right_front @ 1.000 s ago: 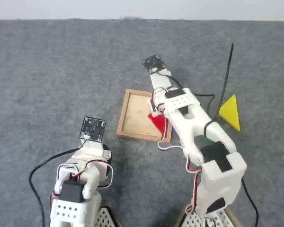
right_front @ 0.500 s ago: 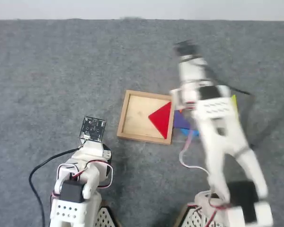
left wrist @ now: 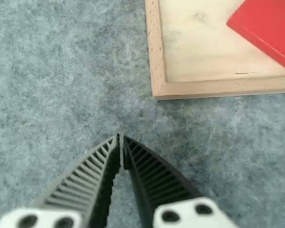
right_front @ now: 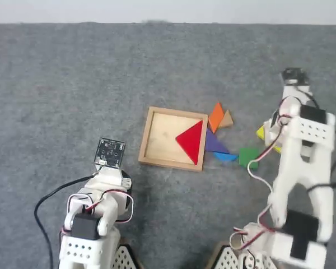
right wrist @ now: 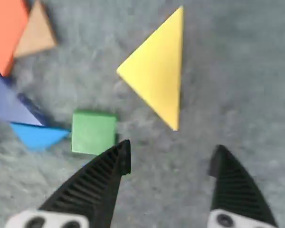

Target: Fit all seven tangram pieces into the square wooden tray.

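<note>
Red triangle (right_front: 191,140) seated in tray (right_front: 157,160). Right hand (right wrist: 172,147) spread apart by yellow triangle (right wrist: 159,71), judged next pick: descent, clamping required. Left hand (left wrist: 121,138) together, empty.

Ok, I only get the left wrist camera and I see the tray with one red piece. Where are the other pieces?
Observer: Six lie on the carpet beside the tray, past the red triangle: orange piece, tan piece, purple piece, blue piece, green square, yellow triangle.
Operator: Is the other arm holding one?
Observer: No, the right gripper is open and empty, near the green square and yellow triangle.
Operator: Is the red one properly in?
Observer: Yes, its long edge lies along the wall nearest the loose pieces.
</note>
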`<state>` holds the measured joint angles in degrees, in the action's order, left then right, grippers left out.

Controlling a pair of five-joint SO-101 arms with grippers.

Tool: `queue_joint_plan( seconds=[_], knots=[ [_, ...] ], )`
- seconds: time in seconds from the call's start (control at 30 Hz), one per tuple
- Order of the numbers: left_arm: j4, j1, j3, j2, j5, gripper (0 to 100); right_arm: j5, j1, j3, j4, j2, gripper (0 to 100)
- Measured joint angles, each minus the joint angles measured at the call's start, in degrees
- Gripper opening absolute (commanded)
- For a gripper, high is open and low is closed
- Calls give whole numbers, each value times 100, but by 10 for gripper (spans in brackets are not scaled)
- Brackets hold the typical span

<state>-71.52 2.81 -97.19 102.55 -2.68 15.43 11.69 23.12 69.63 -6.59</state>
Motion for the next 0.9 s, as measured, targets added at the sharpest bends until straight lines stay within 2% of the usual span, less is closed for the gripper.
queue_joint_plan(
  seconds=[0.23,0.5,0.9],
  knots=[
    [0,0,0,0,0,12,79,-422,-791,-18,1433,364],
    [0,0,0,0,0,12,79,-440,-1934,-53,2734,364],
    [0,0,0,0,0,12,-18,-598,-2198,-501,3358,363]
  ],
)
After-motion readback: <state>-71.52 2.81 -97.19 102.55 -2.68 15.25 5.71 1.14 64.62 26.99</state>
